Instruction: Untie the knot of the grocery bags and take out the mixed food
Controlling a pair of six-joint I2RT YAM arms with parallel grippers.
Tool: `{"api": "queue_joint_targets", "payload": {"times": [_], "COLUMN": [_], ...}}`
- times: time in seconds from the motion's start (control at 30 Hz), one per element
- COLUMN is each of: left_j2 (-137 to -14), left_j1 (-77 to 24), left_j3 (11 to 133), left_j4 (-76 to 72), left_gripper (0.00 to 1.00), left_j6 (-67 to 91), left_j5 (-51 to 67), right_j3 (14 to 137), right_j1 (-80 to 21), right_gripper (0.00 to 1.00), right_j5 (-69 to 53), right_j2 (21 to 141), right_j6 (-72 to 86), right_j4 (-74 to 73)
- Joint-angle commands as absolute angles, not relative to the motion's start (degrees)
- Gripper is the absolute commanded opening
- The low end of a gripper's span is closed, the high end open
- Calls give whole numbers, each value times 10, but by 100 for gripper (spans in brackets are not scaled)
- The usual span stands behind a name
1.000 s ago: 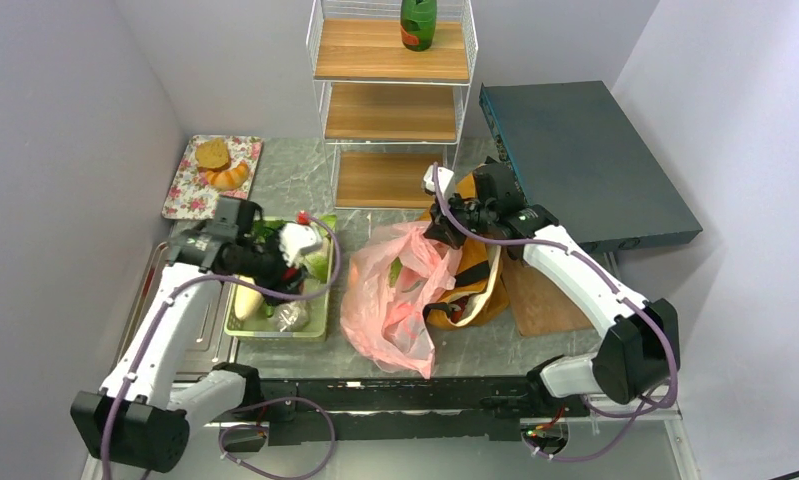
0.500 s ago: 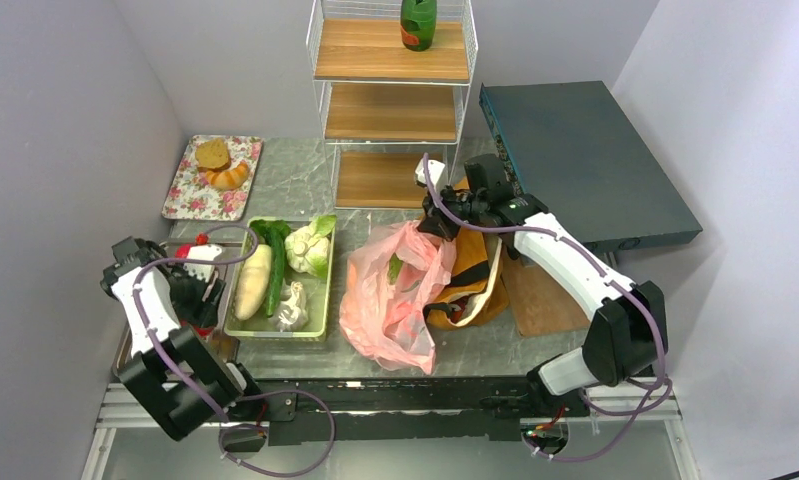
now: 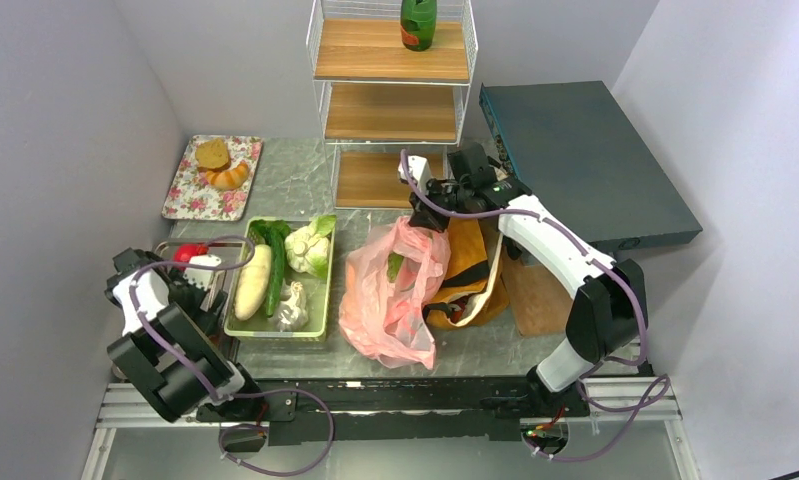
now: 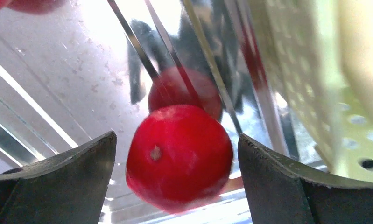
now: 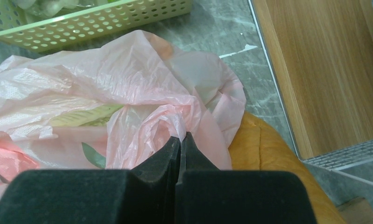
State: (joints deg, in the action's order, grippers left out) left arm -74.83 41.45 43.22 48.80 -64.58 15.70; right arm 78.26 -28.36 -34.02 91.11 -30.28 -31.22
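A round red fruit (image 4: 179, 156) lies on a shiny metal tray (image 3: 165, 290) at the far left, between the jaws of my open left gripper (image 4: 176, 140), with a gap on each side. Another red fruit (image 4: 30, 3) peeks in at that view's top edge. My right gripper (image 5: 180, 137) is shut on a fold of the thin pink bag (image 3: 390, 300), holding its back edge up. Green leaves (image 3: 395, 268) show inside it. The mustard-brown tote (image 3: 470, 260) lies to the right of the pink bag. From above, the left gripper (image 3: 197, 268) hovers over the tray and the right gripper (image 3: 422, 215) over the bags.
A green basket (image 3: 320, 322) between tray and bags holds a pale long vegetable, a cucumber and a cabbage. Behind stand a wire shelf with a green bottle (image 3: 418, 20), a floral plate of bread (image 3: 200, 195) and a dark box (image 3: 585, 160). A wooden board (image 3: 540, 300) lies right of the tote.
My left arm swung from the green basket out over the metal tray and opened its jaws, letting go of the red fruit. The right gripper drew the pink bag's edge slightly back-left.
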Motion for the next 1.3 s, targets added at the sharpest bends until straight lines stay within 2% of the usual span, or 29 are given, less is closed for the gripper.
{"api": "queue_joint_targets", "payload": {"times": [0.0, 0.1, 0.17, 0.27, 0.33, 0.37, 0.43, 0.5, 0.67, 0.77, 0.9, 0.93, 0.97, 1.03, 1.13, 1.2, 1.27], "left_j2": [-664, -606, -573, -542, -530, -528, -532, -547, -614, -674, -769, -780, -786, -794, -824, -846, -856], "left_j1": [423, 412, 348, 144, 1, -48, -152, -248, -412, -437, -455, -454, -454, -454, -444, -434, -432], "left_j3": [507, 622, 683, 729, 725, 718, 700, 683, 649, 654, 661, 650, 637, 608, 593, 593, 578], "left_j4": [599, 717, 747, 677, 575, 532, 459, 398, 258, 218, 224, 214, 201, 168, 155, 162, 144], "left_gripper": [99, 99, 99, 99, 99, 95, 73, 58, 41, 35, 13, 11, 13, 23, 28, 30, 37], "left_j6": [-680, -701, -676, -532, -427, -397, -358, -337, -256, -187, -111, -93, -84, -65, -23, -4, -4], "left_j5": [260, 385, 444, 439, 420, 415, 394, 365, 284, 298, 230, 199, 174, 122, 25, 2, -27], "right_j3": [782, 779, 774, 771, 768, 765, 750, 732, 700, 699, 689, 687, 686, 685, 682, 676, 667], "right_j1": [-290, -286, -285, -277, -272, -272, -272, -271, -270, -269, -263, -260, -257, -252, -250, -249, -249], "right_gripper": [0, 0, 0, 0, 0, 0, 0, 0, 0, 0, 0, 0, 0, 0, 0, 0, 0], "right_j5": [-367, -388, -399, -426, -447, -456, -467, -472, -418, -402, -385, -380, -376, -368, -348, -340, -333], "right_j2": [896, 886, 879, 879, 878, 876, 865, 854, 827, 823, 821, 822, 823, 826, 827, 826, 824], "right_j6": [-298, -251, -224, -175, -119, -86, -12, 60, 181, 222, 252, 265, 278, 298, 305, 304, 298], "right_j4": [-284, -253, -234, -218, -197, -183, -145, -112, -45, -36, -31, -29, -25, -19, -25, -33, -38]}}
